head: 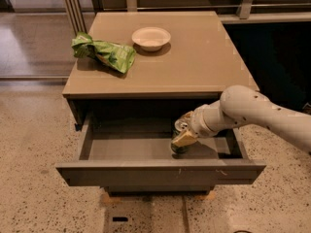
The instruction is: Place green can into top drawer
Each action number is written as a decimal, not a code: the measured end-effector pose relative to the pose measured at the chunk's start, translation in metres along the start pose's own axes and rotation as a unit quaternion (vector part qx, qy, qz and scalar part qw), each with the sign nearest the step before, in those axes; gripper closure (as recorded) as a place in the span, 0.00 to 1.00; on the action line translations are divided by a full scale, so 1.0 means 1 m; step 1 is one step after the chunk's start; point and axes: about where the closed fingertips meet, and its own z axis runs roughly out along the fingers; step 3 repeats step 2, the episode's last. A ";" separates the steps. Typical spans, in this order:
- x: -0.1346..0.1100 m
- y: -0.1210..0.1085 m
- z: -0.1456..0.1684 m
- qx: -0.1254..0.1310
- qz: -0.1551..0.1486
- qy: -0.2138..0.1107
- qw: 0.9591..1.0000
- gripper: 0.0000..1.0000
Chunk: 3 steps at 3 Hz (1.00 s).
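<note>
Mia: Where is the gripper?

Ben: The gripper (pixel 181 140) is down inside the top drawer (pixel 160 174), on the right side. The drawer is pulled out.

Mia: Is it holding something?

Ben: No. It is letting go of the green can (pixel 181 125). One tan finger (pixel 186 138) lies across the side of the can.

Mia: How is the can standing?

Ben: It is almost upright, tipped just a little. Its silver top faces up. Its bottom is low in the drawer, close to the drawer floor. I cannot tell if it touches the floor.

Mia: Where does the arm come from?

Ben: The white arm (pixel 252 113) comes in from the right and reaches over the right wall of the drawer.

Mia: What is above the drawer?

Ben: The brown table (pixel 199 67). A small white bowl (pixel 151 37) sits on it, near the back. A bright green snack bag (pixel 104 53) lies to the left of the bowl, close to it, near the left edge.

Mia: And below?

Ben: A speckled floor (pixel 34 140) is all around the table.
</note>
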 end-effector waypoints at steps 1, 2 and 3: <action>-0.019 -0.018 0.002 0.012 -0.008 -0.007 1.000 0.00; -0.020 -0.019 0.002 0.012 -0.008 -0.007 1.000 0.00; -0.020 -0.019 0.002 0.012 -0.008 -0.007 1.000 0.00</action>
